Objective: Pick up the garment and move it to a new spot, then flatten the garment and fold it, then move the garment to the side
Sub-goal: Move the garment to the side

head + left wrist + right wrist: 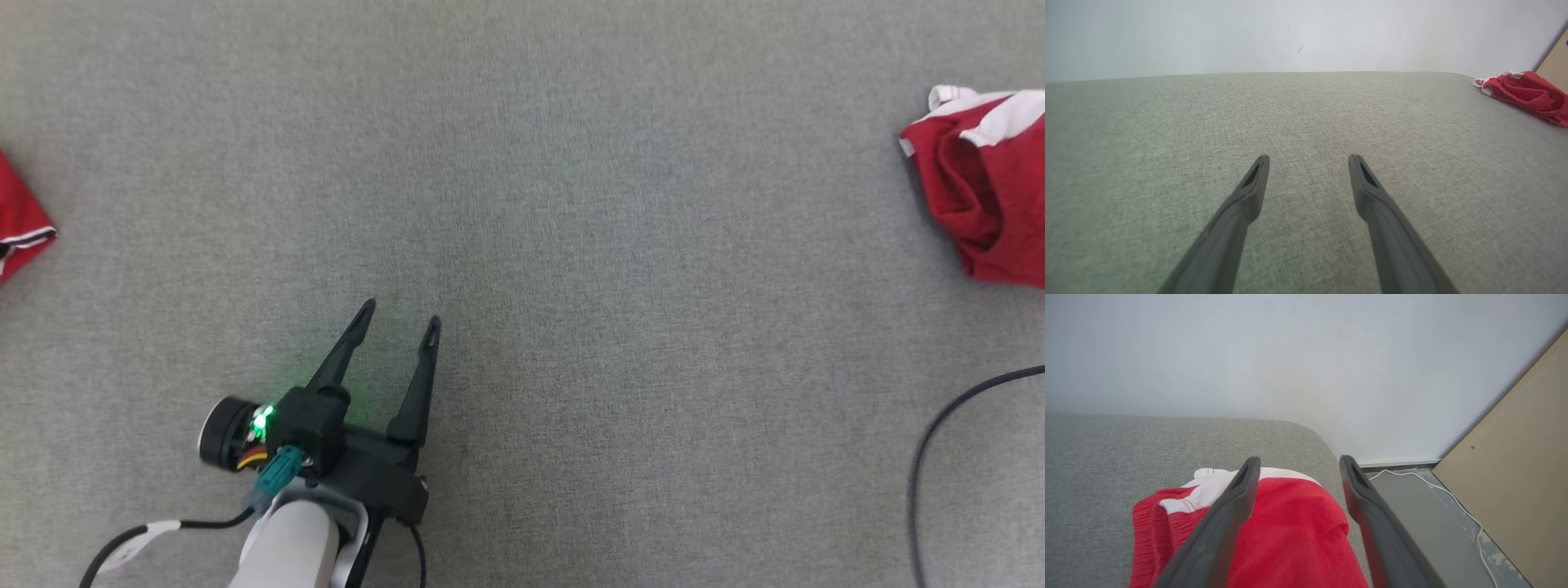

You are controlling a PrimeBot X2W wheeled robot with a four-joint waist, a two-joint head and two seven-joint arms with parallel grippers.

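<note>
A crumpled red garment with white trim (pixel 984 188) lies at the right edge of the grey cushioned surface; the left wrist view has the same garment (pixel 1527 94) far off at the upper right. My left gripper (pixel 400 318) (pixel 1308 163) is open over bare grey fabric, holding nothing. In the right wrist view my right gripper (pixel 1298 465) is open and hovers just above the red garment (pixel 1290 535), near the surface's rounded far corner; whether its fingers touch the cloth cannot be told.
Another red cloth with a dark and white hem (pixel 20 216) pokes in at the left edge. A dark cable (pixel 939 441) curves at the lower right. Beyond the corner are the floor, a white cable (pixel 1453 498) and a tan board (pixel 1515 465).
</note>
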